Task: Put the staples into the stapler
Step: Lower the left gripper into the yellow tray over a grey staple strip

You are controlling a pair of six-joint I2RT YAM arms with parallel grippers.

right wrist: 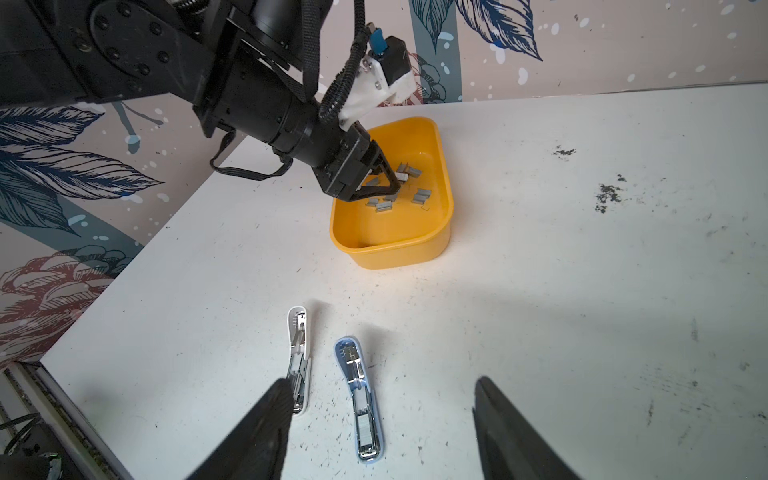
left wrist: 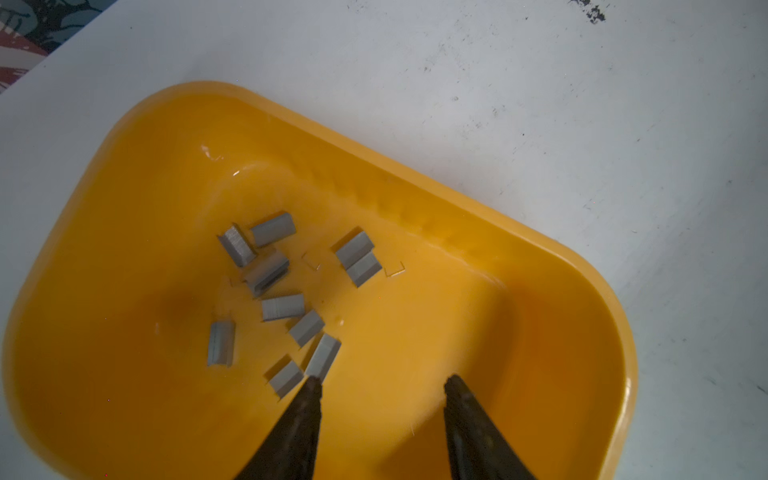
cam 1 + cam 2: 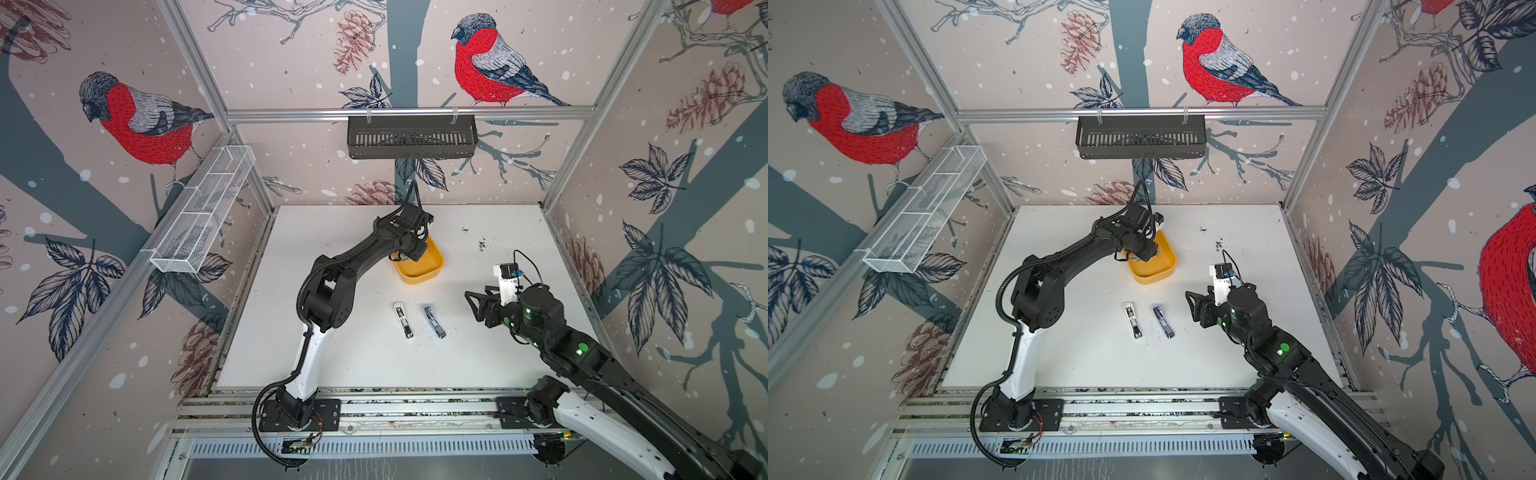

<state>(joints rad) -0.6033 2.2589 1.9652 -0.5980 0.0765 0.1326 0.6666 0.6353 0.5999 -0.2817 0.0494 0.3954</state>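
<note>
Your left gripper is above the yellow tray, jaws spread and empty — the staples lie beyond 1 fingertip, nearest strip end-on to it, not in the gap — and the right gripper, also spread, is well apart.

The left arm reaches forward, elbow bent, wrist pitched steeply down; the left gripper shows parted jaws with nothing between them. The right arm angles inward; the right gripper hovers, jaws wide and empty.
</note>
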